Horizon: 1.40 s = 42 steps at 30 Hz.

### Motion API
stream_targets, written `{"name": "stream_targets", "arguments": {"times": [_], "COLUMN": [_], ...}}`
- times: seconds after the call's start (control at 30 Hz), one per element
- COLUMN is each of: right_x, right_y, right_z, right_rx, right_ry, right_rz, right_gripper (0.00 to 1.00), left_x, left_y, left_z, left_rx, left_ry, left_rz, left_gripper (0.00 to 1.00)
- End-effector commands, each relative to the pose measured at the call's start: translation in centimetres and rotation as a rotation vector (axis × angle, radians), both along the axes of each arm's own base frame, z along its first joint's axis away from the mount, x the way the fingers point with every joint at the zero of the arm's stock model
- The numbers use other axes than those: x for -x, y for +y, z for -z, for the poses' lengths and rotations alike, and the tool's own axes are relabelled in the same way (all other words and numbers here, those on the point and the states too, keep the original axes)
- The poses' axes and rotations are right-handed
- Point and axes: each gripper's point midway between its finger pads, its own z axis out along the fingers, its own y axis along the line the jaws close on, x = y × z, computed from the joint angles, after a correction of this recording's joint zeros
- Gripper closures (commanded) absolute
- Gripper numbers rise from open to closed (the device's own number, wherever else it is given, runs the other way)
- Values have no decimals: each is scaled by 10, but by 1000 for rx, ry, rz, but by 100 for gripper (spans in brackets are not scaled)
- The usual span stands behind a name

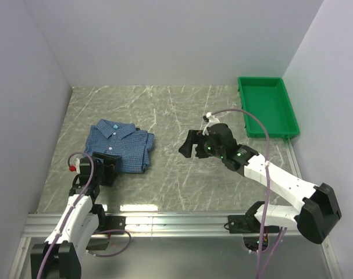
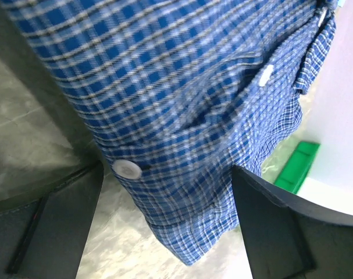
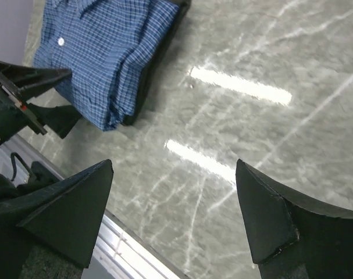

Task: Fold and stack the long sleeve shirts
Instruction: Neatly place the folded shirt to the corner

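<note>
blue shirt [image 1: 121, 145] lies folded into a neat rectangle, collar up, on the left side of the table [image 1: 182, 104]. a dark strip peeks out under its right edge, most likely the dark check shirt [image 3: 157, 67] lying beneath it, so the stack looks made. the left gripper [image 1: 103, 168] sits at the pile's near edge, fingers spread wide, cloth between them but not pinched. the right gripper [image 1: 186, 144] hovers over bare table, well apart from the pile, jaws wide and holding nothing. what's left, by the look of it: pull both arms clear.
</note>
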Motion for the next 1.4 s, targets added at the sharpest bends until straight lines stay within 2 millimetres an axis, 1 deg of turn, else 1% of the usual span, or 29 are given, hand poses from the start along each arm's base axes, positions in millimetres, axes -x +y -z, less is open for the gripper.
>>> {"name": "stream_targets", "arguments": {"times": [0.0,0.17,0.27,0.3,0.37,0.4,0.47,0.5,0.53,0.6,0.63,0.67,0.7,0.73,0.77,0.8,0.83,0.87,0.9,0.93,0.97,1.0,1.03,1.07,1.13,1.2,1.23,1.3,1.37], "right_x": [2,5,5,5,5,5,3,4,4,5,5,6,5,5,6,7,6,6,6,5,4,4,1,1,-2,-5,-6,-7,-6], "right_y": [-16,-30,-36,-38,-42,-45,-53,-56,-60,-67,-69,-71,-78,-81,-83,-86,-91,-94,-96,-101,-103,-105,-109,-110,-114,-116,-116,-115,-115], "right_z": [-5,4,7,6,3,3,-2,-2,-5,-6,-8,-13,-12,-13,-18,-18,-21,-25,-26,-28,-31,-32,-35,-35,-34,-34,-32,-32,-31], "right_rx": [3,5,8,7,6,12,26,37,44,61,67,63,84,95,96,110,124,129,141,157,167,180,199,211,239,251,257,256,260], "right_ry": [-48,-46,-40,-41,-54,-54,-80,-79,-94,-98,-107,-120,-121,-130,-144,-145,-163,-175,-179,-194,-200,-202,-216,-217,-218,-218,-213,-207,-203], "right_rz": [17,45,58,66,77,84,109,116,124,142,139,141,164,166,170,173,185,192,195,206,211,215,225,228,235,246,246,244,243], "right_gripper": [7,7,8,8,8,8,8,8,8,9,9,9,9,9,9,9,9,9,9,9,9,9,9,9,9,9,9,9,9], "left_x": [-12,-15,-20,-23,-30,-37,-48,-60,-64,-86,-92,-103,-122,-130,-140,-160,-167,-176,-194,-201,-211,-232,-239,-260,-274,-289,-292,-303,-310], "left_y": [-3,1,2,-3,5,6,11,12,13,17,19,22,24,29,28,38,48,53,60,72,78,87,98,106,121,133,137,148,147], "left_z": [-7,1,4,-1,3,-4,-2,-13,-3,-17,-7,-11,-27,-13,-14,-27,-10,-7,-19,-3,0,-12,7,-9,1,-8,-1,-9,0], "left_rx": [79,89,112,122,103,104,91,94,91,91,83,75,69,45,37,39,38,43,48,49,40,29,11,7,2,12,10,-2,-4], "left_ry": [-85,-86,-91,-110,-100,-115,-101,-120,-77,-102,-67,-80,-114,-70,-63,-83,-42,-38,-81,-48,-45,-63,-13,-53,-65,-97,-82,-102,-89], "left_rz": [-54,-110,-141,-124,-175,-184,-215,-222,-238,-263,-276,-283,-289,-290,-279,-298,-312,-320,-322,-330,-325,-317,-300,-289,-286,-289,-295,-297,-279], "left_gripper": [2,10,20,26,34,42,48,53,56,58,59,60,60,59,59,59,59,58,58,57,56,54,53,52,46,43,43,40,37]}}
